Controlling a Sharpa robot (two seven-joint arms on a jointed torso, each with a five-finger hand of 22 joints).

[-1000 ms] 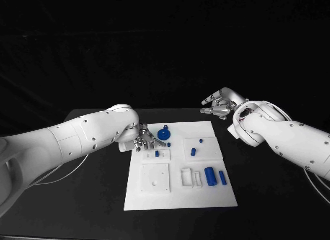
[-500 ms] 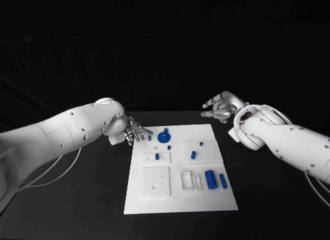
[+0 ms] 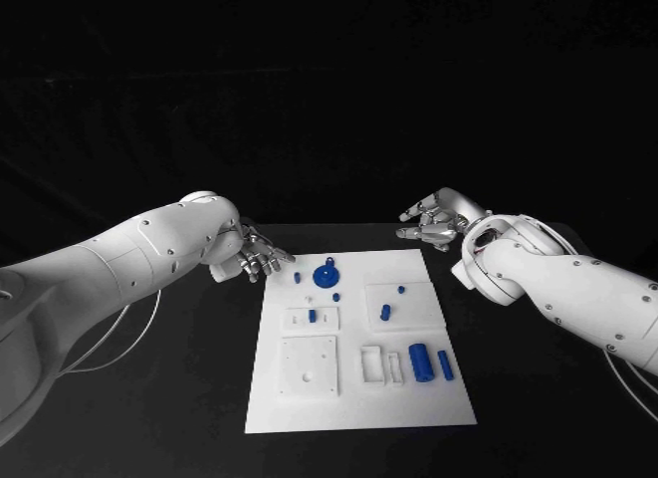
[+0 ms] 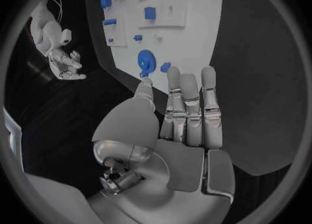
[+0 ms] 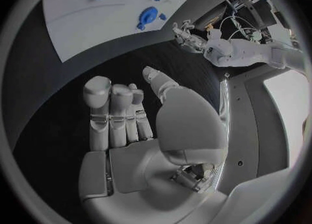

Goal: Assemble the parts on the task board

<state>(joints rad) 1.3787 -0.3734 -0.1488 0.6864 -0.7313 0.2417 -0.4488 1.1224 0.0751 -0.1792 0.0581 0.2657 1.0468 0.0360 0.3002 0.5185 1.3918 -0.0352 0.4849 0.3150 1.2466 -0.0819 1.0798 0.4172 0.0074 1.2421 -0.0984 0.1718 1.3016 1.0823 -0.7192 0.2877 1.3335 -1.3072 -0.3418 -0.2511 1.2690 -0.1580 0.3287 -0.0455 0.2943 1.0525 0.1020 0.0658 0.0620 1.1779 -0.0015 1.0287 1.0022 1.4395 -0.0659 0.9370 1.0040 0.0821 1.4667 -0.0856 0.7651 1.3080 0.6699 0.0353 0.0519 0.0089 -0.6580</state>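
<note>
Two hands flank the task board (image 3: 360,339) in the head view: left hand (image 3: 257,257) off its far-left corner, right hand (image 3: 433,221) past its far-right corner, both over bare black table (image 3: 156,398), fingers apart, holding nothing. Blue parts (image 3: 420,358) lie on the board, a small peg (image 3: 328,275) nearest the left hand; small ones are hard to make out.

Left wrist view: fingers (image 4: 189,109) straight and released, just short of the board's edge.

Right wrist view: released fingers (image 5: 114,112) well apart from the board (image 5: 98,21).

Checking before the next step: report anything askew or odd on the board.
Nothing stands out. The board lies flat, the blue parts rest on it, and both hands, left and right, hold nothing, off its far corners.
</note>
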